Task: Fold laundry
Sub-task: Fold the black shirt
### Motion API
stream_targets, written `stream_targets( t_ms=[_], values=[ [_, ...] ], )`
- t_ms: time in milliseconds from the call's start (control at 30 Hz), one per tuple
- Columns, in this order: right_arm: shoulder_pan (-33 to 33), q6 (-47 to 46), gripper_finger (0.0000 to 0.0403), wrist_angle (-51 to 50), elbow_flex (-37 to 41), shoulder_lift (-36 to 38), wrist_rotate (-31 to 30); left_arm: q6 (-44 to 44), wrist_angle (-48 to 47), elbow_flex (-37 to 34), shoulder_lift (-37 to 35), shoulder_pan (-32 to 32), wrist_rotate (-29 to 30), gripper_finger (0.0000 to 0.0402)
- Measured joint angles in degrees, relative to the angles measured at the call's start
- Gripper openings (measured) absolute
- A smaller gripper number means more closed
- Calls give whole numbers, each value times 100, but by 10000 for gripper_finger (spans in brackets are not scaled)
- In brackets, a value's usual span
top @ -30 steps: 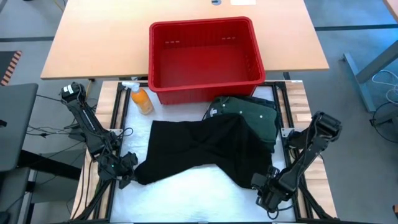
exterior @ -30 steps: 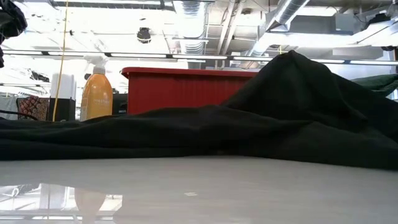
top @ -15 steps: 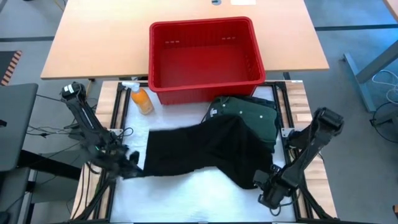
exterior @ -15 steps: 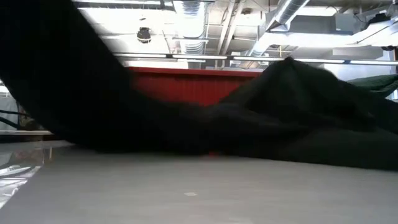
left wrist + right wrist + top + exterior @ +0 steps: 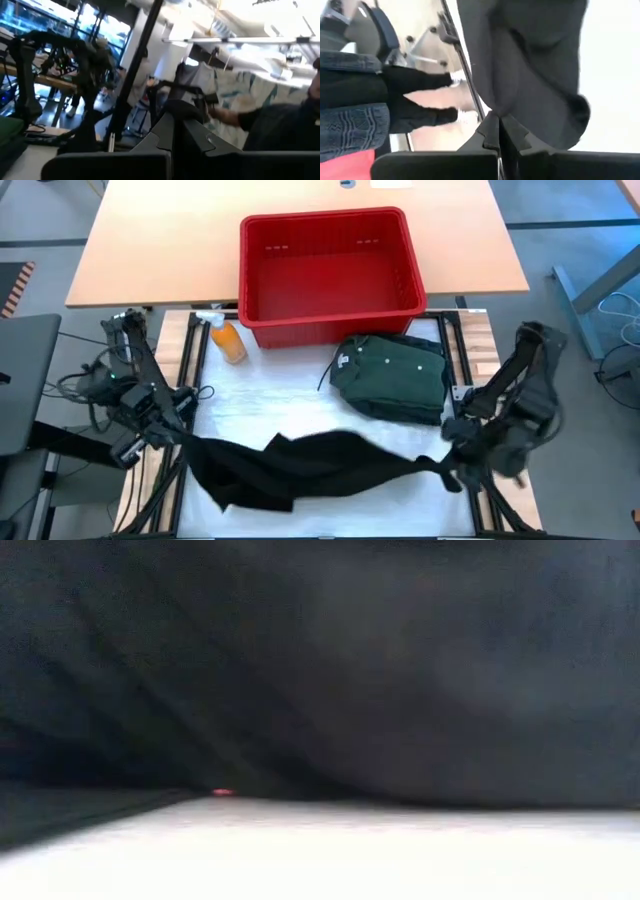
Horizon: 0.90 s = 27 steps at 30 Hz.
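Black garment [image 5: 300, 465] fills low view; green shirt [image 5: 392, 375] hidden.

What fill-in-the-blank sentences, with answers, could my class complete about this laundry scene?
1. The black garment is stretched between the left claw and the ____ claw.
2. The folded green shirt lies in front of the ____ basket.
3. The orange bottle stands beside the basket's ____ side.

Answers: right; red; left
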State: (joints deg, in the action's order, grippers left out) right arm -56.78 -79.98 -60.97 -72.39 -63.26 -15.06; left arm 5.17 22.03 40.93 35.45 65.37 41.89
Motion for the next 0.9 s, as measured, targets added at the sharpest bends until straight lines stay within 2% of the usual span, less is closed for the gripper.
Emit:
stream_targets(
  t_ms=[167,267,400,467,567,733,900],
  values=[
    [-321,171,17,-759,-822,203,-1057,498,-1587,677,-27,159,24,0],
    [-379,286,17,-1301,-1247,309,-1773,1142,-2852,1004,-45,219,351,0],
    [-287,75,17,-2140,-1698,441,-3437,2254,-4493,1355,-147,218,722,0],
    [-144,32,17,-2396,-1860,492,-4323,2547,-4937,1461,-239,218,842,0],
    [178,-263,17,-2729,-2060,570,-5095,2583,-5190,1624,-419,218,849,0],
    [861,-244,17,-2903,-2145,874,-4944,2133,-5305,1992,-715,218,846,0],
    [1622,183,17,-2905,-2145,1414,-3908,1372,-5311,2361,-858,218,894,0]
  ],
)
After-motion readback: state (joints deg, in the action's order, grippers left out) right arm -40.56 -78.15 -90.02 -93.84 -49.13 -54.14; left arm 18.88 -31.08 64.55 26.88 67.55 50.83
